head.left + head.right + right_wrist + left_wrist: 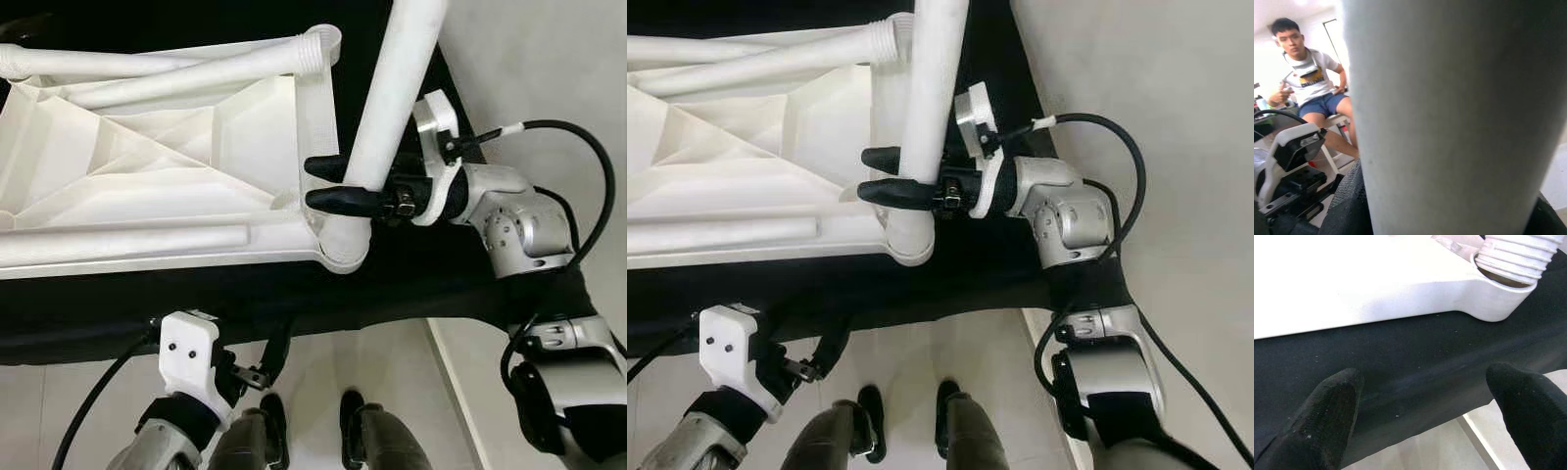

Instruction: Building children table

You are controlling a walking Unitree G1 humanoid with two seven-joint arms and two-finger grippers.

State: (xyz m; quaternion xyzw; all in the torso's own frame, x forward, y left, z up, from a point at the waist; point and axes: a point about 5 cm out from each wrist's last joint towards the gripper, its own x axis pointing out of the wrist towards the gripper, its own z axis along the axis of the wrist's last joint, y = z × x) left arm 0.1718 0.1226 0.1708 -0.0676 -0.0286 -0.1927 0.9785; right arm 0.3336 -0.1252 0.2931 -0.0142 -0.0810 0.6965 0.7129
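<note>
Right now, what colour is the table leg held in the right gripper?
White, plain; the table leg in the right gripper shows best in the left eye view.

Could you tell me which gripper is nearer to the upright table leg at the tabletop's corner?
Right. The right gripper is closed around the leg just above its corner socket. The left gripper hangs open below the black surface's edge, apart from the leg.

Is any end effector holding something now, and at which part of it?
The right end effector grips the white table leg near its lower end, just above the corner socket. The left end effector is open, holding nothing.
</note>
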